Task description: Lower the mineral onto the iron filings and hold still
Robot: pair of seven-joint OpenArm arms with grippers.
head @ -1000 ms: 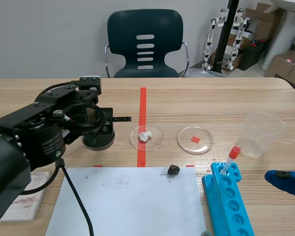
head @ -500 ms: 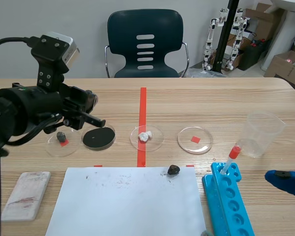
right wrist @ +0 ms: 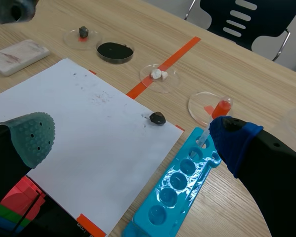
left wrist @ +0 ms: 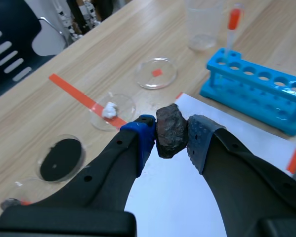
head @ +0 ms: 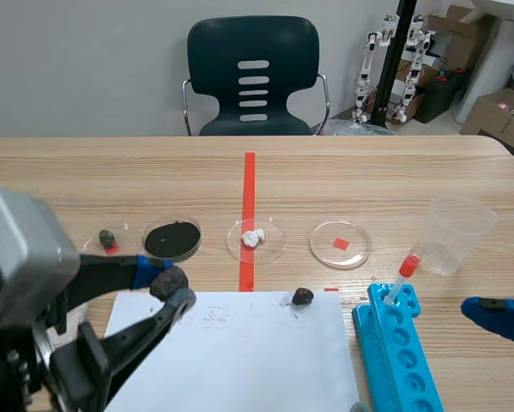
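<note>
A rough dark mineral [left wrist: 171,130] sits pinched between the pads of my left gripper [left wrist: 171,134], which is shut on it. In the scene view that gripper [head: 166,287] hangs at the near left, over the white paper's [head: 231,352] far left corner. It is on the near side of the dish of black iron filings [head: 172,239], not above it. From the left wrist, the filings dish [left wrist: 62,159] lies ahead and to one side. My right gripper [right wrist: 133,136] stands open by the blue tube rack with nothing in it.
A second dark stone [head: 302,297] lies at the paper's far edge. Dishes hold a small stone [head: 107,238], a white lump [head: 255,239] and a red square [head: 340,245]. A blue tube rack [head: 398,343], a red-capped tube [head: 402,275] and a clear cup [head: 454,233] stand right.
My left arm has come back from over the dishes at the far left, rising toward the near left. The right arm has not moved.
</note>
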